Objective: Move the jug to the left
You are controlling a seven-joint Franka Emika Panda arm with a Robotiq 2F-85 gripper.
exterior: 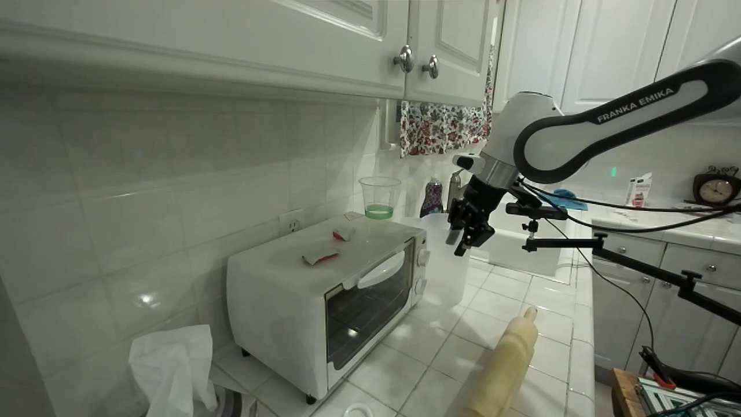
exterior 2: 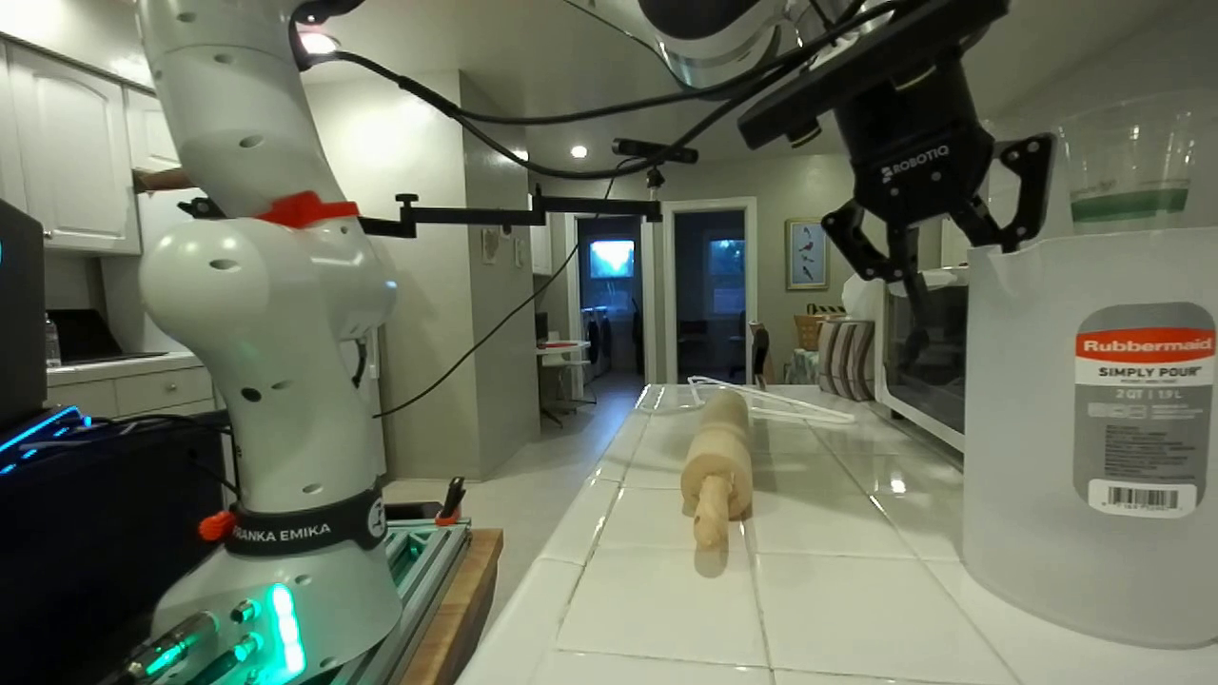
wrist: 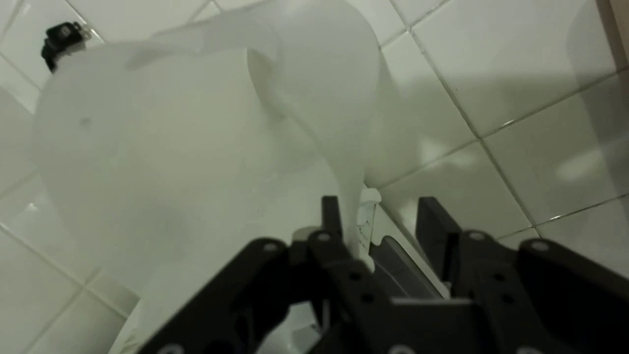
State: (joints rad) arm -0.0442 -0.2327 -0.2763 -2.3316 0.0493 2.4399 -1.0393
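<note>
"At the right edge of an exterior view stands the jug (exterior 2: 1085, 438), upright on the counter (exterior 2: 666, 609). Is it held?"

"Not that I can see. At the lower middle of the wrist view, the tool (wrist: 381, 211) has its jaws apart, the jug's wall between them."

"So which step?"

"Lining up the grasp, I'd judge. Next: pinch that wall, check the grip, then carry it left."

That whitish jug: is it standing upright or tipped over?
Upright. In an exterior view the jug rests base-down on the tiled counter, its rim on top and its label right way up.
</note>
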